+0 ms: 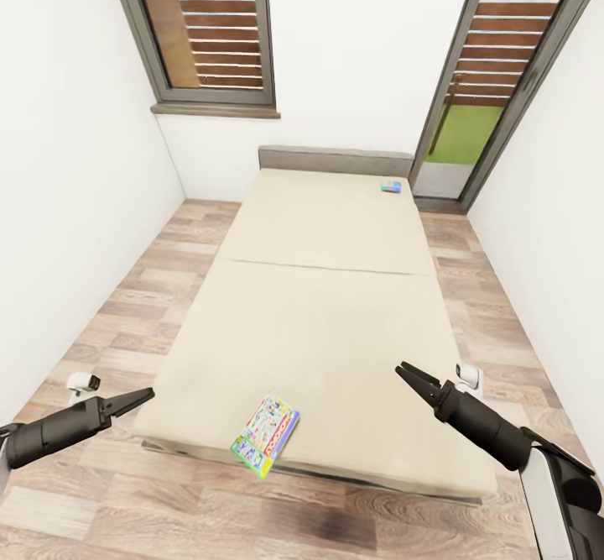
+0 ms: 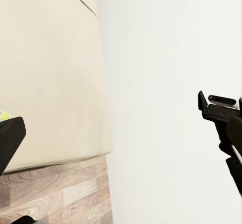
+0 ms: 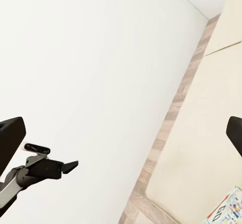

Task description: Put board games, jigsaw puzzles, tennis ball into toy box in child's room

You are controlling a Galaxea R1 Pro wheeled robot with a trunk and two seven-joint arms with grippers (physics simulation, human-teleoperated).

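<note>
Nearest the head camera, the black left gripper [image 1: 144, 395] is reaching in from eight o'clock with its two thin fingers standing wide apart, gripping nothing; the black right gripper [image 1: 411, 374] is coming in from four o'clock, its fingers parted wide and likewise carrying nothing. Between them, at six o'clock, a flat rectangular cardboard board game in yellow, green and red cartoon print [image 1: 267, 434] is lying tilted on the near edge of the low wide bed [image 1: 335, 325], one corner overhanging the wood-grain plank floor [image 1: 101, 493]; a corner of that print is also showing in the right wrist view [image 3: 224, 210]. Nothing is standing between the grippers and this box. The bed's plain cream mattress is looking smooth and matte, with a seam crossing its middle, on a dark grey frame. Far off toward one o'clock, a smaller blue board game [image 1: 390, 185] is resting flat near the grey headboard [image 1: 335, 159]. Beyond, plain white walls are enclosing the room, with a grey-framed slatted window [image 1: 210, 31] at eleven o'clock and a tall glazed door [image 1: 495, 81] at one o'clock.
</note>
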